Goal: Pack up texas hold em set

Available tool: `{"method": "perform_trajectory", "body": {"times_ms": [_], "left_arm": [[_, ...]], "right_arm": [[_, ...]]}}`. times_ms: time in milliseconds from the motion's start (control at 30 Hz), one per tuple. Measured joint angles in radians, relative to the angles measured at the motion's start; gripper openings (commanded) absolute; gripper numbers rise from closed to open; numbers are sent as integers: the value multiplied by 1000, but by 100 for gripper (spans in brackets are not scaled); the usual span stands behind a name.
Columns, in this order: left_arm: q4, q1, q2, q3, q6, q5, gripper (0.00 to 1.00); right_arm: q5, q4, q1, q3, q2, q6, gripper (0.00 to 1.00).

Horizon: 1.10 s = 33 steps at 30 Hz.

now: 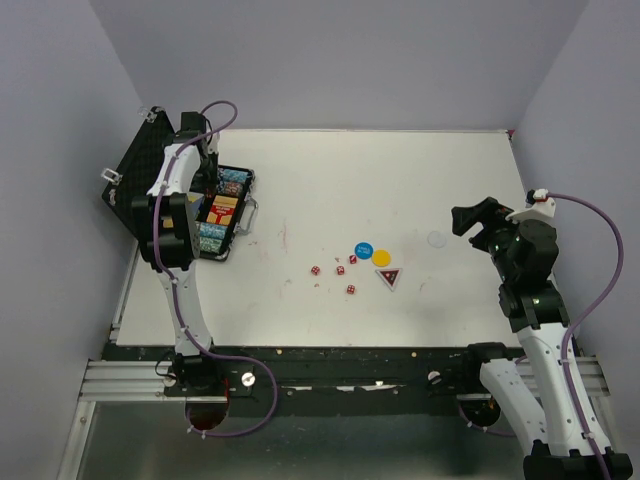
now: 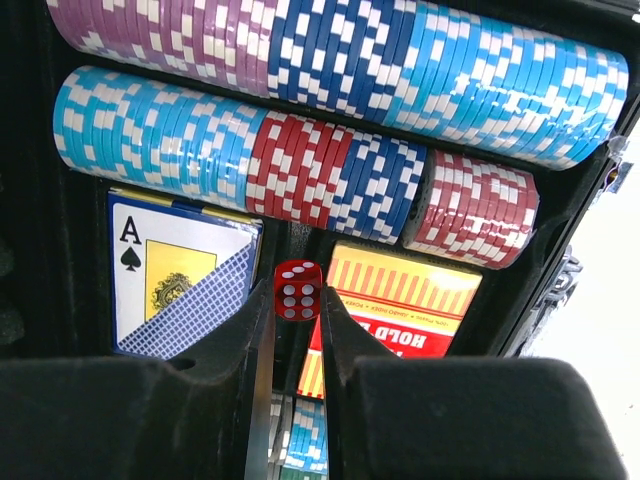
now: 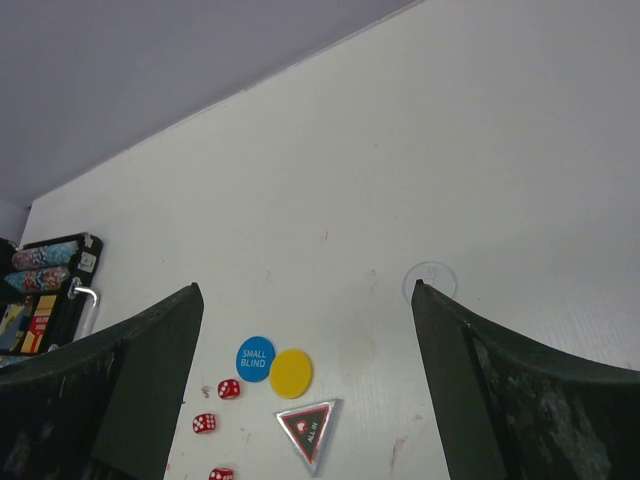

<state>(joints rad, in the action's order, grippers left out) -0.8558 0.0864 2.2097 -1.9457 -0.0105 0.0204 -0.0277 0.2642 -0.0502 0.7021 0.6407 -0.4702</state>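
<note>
Near the lens, the left pincer (image 2: 297, 305) is closed on a red die (image 2: 298, 290) at its fingertips, low over the open black case (image 2: 560, 260). The die sits above the gap between two card decks, with rows of chips (image 2: 300, 165) beyond. The right pincer (image 3: 303, 300) hangs wide open and empty above the tabletop (image 3: 480, 150). Below and beyond it lie four dice (image 1: 340, 270), a blue disc (image 3: 255, 358), a yellow disc (image 3: 291, 372) and a triangular token (image 3: 308, 428).

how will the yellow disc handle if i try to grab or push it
Probably hard to pinch: the yellow disc lies flat on the table. Likely slides rather than rolls, and would nudge the blue disc touching it.
</note>
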Motion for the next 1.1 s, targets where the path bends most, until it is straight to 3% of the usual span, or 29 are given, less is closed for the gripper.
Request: {"method": "perform_trajectory", "body": {"times_ms": [633,900,1100], "left_arm": [[-40,4,48,-75,0,-6,26],[-45,4,48,-76,0,-6,42],[-45,4,48,-76,0,-6,44]], "right_arm": [[0,0,0,0,10,0,93],[0,0,0,0,13,0,93],[0,0,0,0,13,0,93]]}}
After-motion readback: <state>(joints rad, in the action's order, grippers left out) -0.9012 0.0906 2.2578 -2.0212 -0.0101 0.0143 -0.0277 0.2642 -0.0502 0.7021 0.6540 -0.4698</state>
